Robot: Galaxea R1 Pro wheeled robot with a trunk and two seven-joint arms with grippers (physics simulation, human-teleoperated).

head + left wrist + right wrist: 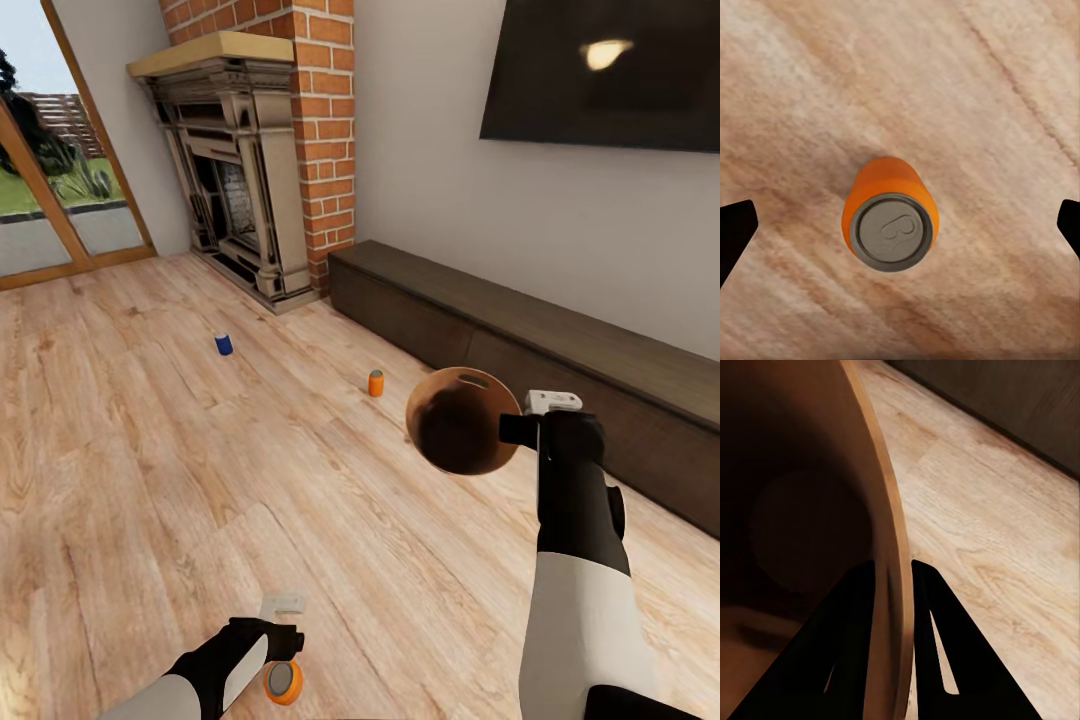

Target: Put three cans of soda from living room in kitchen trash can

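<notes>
Left gripper point(900, 225): your jaws spread wide, empty, above upright orange can point(891, 223) on wood floor point(150, 480).
Right gripper point(894, 585): pinching rim of trash can point(460, 420), held aloft, tilted.
Second orange can point(376, 383), blue can point(224, 344): on floor, well apart.
Risk: off-centre descent tips can, rolls away; your tilted bin may slip.
Labels: none legible.

Wood floor point(150, 480): 3 soda cans point(375, 383) upright.

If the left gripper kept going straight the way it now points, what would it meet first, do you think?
Most likely the orange can standing upright on the wooden floor: it sits centred between the open jaws of the left gripper, silver top facing it.
</notes>
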